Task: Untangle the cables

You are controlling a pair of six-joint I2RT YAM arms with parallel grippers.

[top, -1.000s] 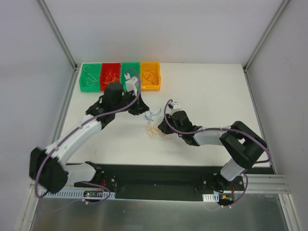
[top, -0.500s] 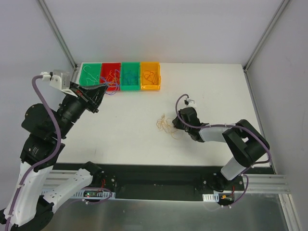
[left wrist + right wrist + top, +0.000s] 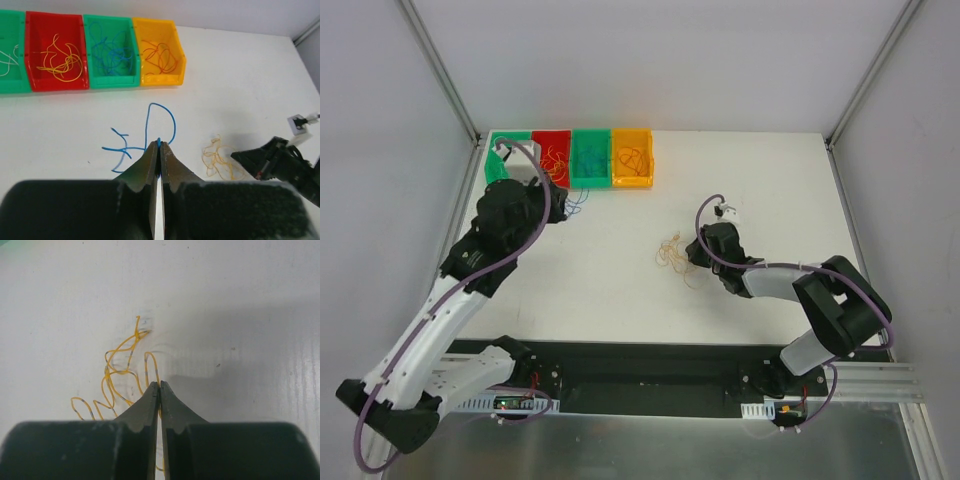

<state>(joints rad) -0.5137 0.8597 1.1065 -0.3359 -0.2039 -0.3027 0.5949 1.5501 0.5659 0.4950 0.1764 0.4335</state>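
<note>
My left gripper [image 3: 159,146] is shut on a blue cable [image 3: 161,117] that loops and trails above the white table. From the top view, the left gripper [image 3: 563,200] hangs just in front of the bins with the blue cable [image 3: 578,200] dangling from it. A small tangle of yellow cables [image 3: 673,258] lies mid-table. My right gripper [image 3: 692,258] sits low at the tangle's right edge. In the right wrist view the right gripper [image 3: 159,385] is shut on a yellow cable [image 3: 120,372] that runs between its fingertips.
A row of bins stands at the table's far left edge: a green bin [image 3: 10,55] with a white cable, a red bin [image 3: 55,55] with yellow ones, a green bin [image 3: 112,50] with blue ones and an orange bin [image 3: 160,50] with orange ones.
The blue cables have come away from the yellow tangle and gone with the left gripper toward the bins. The right gripper and the yellow tangle have shifted right. The right jaws have closed.
</note>
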